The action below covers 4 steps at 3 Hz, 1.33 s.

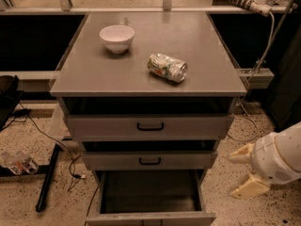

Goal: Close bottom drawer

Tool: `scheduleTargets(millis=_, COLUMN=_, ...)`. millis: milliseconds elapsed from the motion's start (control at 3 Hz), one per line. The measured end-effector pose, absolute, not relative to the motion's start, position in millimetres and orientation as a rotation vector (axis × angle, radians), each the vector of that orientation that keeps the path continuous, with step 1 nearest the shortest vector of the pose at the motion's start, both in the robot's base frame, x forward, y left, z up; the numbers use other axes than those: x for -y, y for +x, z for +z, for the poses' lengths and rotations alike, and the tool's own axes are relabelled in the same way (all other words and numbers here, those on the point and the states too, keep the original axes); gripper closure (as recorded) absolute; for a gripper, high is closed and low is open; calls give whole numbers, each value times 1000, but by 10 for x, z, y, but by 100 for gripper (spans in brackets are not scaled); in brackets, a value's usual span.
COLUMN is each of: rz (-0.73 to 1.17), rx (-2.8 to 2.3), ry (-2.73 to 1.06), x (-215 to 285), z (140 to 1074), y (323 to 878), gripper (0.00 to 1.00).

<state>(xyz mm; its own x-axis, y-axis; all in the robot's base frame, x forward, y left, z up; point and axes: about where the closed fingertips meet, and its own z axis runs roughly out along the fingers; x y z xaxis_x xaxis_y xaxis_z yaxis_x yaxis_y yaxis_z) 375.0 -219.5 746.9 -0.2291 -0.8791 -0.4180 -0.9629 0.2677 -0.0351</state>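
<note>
The bottom drawer [149,217] of the grey cabinet is pulled far out, and its dark interior shows empty. Its front runs along the lower edge of the view, and its handle is out of view. The two drawers above it, the top drawer [150,125] and the middle drawer [149,160], each have a black bar handle and stand slightly out. My gripper [241,172] is low at the right, beside the open bottom drawer and apart from it. Its two cream fingers point left, spread apart and holding nothing.
A white bowl [117,37] and a crushed can [167,67] lie on the cabinet top [94,74]. Cables and a black stand leg [47,182] lie on the speckled floor at the left. A power strip [242,0] with a hanging cord is at the back right.
</note>
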Motion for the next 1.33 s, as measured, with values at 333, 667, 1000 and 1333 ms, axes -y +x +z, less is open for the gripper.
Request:
scheduleTargets(millis=333, rz=332, rx=-2190, ry=-1690, x=2176, z=7402, y=3694, gripper=66)
scheduleTargets(millis=667, rz=332, rx=-2190, ry=-1690, x=2176, z=7400, y=3694, gripper=89)
scheduleTargets(millis=1000, rz=374, rx=-2220, ry=-1636, x=2124, z=7112, y=3693, gripper=100)
scheduleTargets(millis=1333, rz=420, rx=-2267, ry=-1542, x=2167, z=6412, y=3667, gripper=100)
